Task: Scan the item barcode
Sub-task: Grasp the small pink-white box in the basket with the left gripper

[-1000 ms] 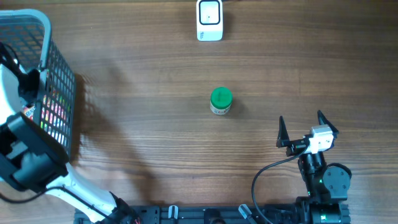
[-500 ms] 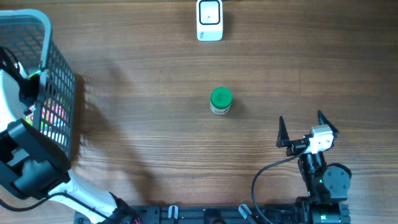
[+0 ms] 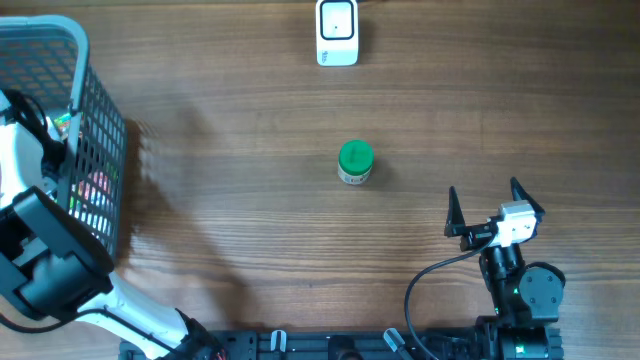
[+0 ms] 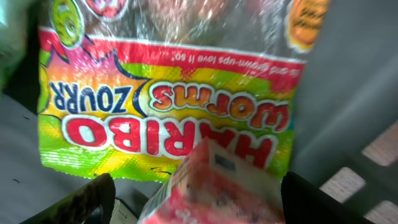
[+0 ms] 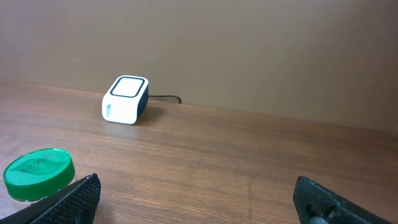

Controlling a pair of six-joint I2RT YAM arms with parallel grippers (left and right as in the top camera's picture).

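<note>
Pink box (image 4: pixel 214 177) between the spread fingers of the released left claw (image 4: pixel 199 190), over a Haribo bag (image 4: pixel 168 112)

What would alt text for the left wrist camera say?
A yellow, green and red Haribo Zourr Worms sweet bag lies in a grey basket, its print upside down in view. A pink-and-white carton sits in front, between the left gripper's wide-apart dark fingers.

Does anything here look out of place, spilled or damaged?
Nothing stands out. The green-lidded jar stands upright on the table, the scanner sits square at the far edge, and the Haribo bag and pink box lie inside the basket. Nothing is spilled.
</note>
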